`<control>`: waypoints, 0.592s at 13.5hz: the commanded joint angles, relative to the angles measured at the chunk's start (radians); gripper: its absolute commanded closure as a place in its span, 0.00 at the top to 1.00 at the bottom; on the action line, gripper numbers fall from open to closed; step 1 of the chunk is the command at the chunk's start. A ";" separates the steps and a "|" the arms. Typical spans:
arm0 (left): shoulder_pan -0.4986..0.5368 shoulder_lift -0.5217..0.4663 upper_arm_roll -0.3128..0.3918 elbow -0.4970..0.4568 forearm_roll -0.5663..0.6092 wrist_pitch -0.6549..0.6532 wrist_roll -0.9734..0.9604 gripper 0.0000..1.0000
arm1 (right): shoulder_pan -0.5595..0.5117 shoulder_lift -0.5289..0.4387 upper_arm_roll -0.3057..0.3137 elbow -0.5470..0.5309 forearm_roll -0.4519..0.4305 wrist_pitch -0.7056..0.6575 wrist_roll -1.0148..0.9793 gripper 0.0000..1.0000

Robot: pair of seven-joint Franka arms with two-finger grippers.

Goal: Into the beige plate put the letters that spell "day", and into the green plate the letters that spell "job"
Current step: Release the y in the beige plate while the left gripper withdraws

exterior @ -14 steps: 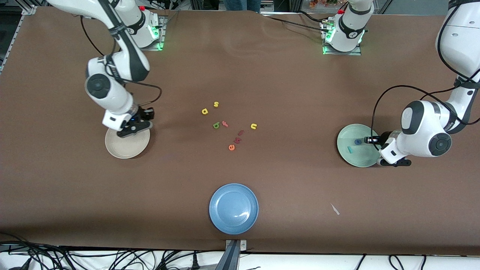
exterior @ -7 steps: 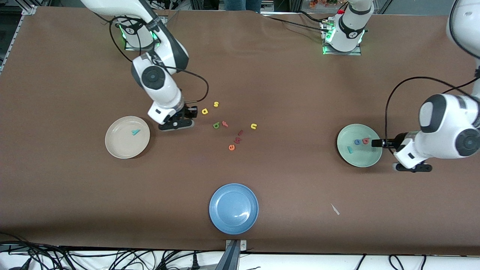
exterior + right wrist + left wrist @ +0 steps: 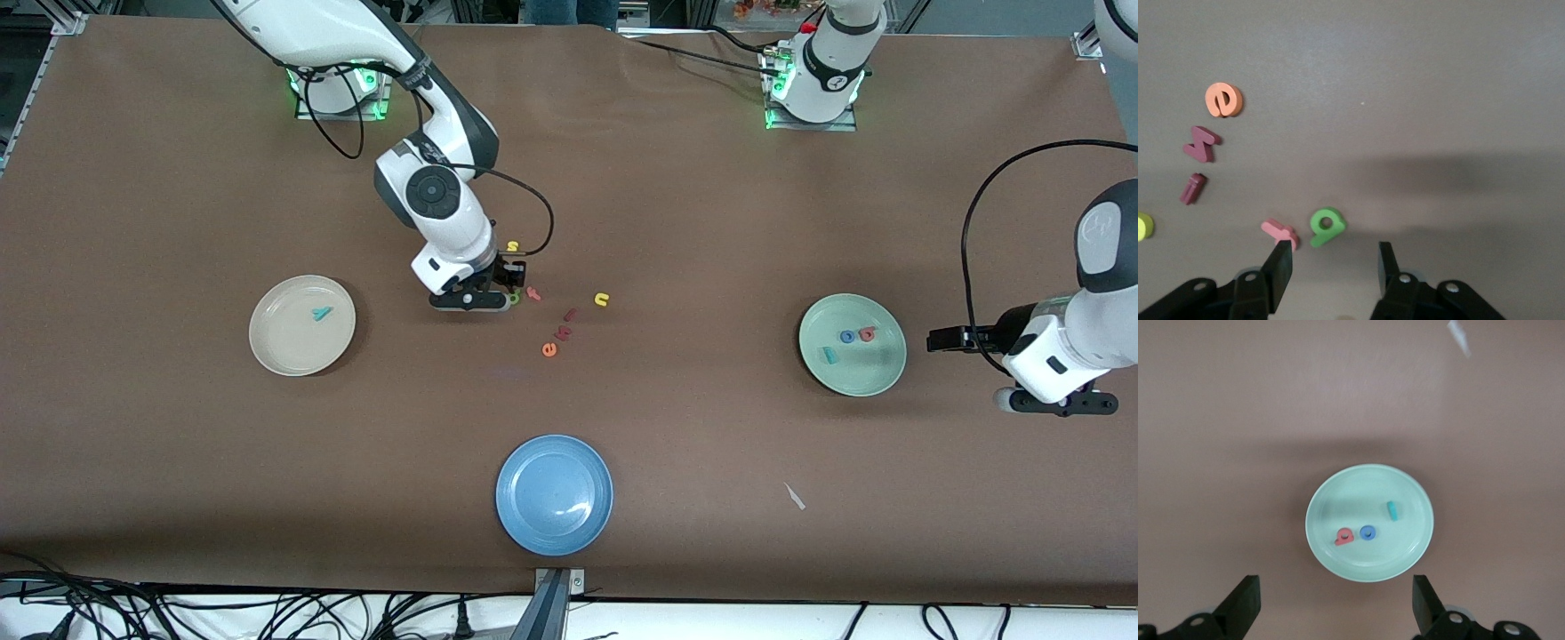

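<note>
Since the earlier frames, the right pincer [image 3: 505, 286] has travelled from the beige plate [image 3: 271, 351] to the loose letters at mid-counter and now hangs over the green "d" [image 3: 1327, 226], jaws spread and empty. Left pincer [image 3: 944, 340], also spread, has drawn back off the green plate [image 3: 880, 378], which holds teal "j" [image 3: 1392, 511], blue "o" [image 3: 1367, 533] and red "b" [image 3: 1344, 537]: "job" appears complete. Teal "y" [image 3: 321, 312] lies in the beige plate; the "d" remains, and the yellow "a" is hidden.

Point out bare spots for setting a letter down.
Bare: the blue plate; most of the beige plate around the y. Crowded: mid-table letter cluster under the right gripper; green plate holds three letters.
</note>
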 commanded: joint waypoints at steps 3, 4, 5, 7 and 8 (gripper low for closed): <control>-0.005 -0.022 -0.007 0.068 -0.011 -0.025 -0.004 1.00 | 0.023 0.076 0.002 0.029 -0.002 0.087 0.109 0.60; -0.005 -0.028 -0.008 0.068 -0.010 -0.025 -0.004 1.00 | 0.023 0.079 0.002 0.027 -0.002 0.087 0.115 0.60; -0.005 -0.028 -0.013 0.070 -0.010 -0.025 -0.004 1.00 | 0.027 0.083 0.002 0.027 -0.005 0.090 0.115 0.60; -0.002 -0.028 -0.039 0.071 -0.011 -0.025 -0.005 1.00 | 0.029 0.099 0.002 0.023 -0.008 0.112 0.115 0.60; -0.004 -0.028 -0.042 0.071 -0.011 -0.025 -0.007 1.00 | 0.029 0.105 0.000 0.015 -0.008 0.127 0.117 0.60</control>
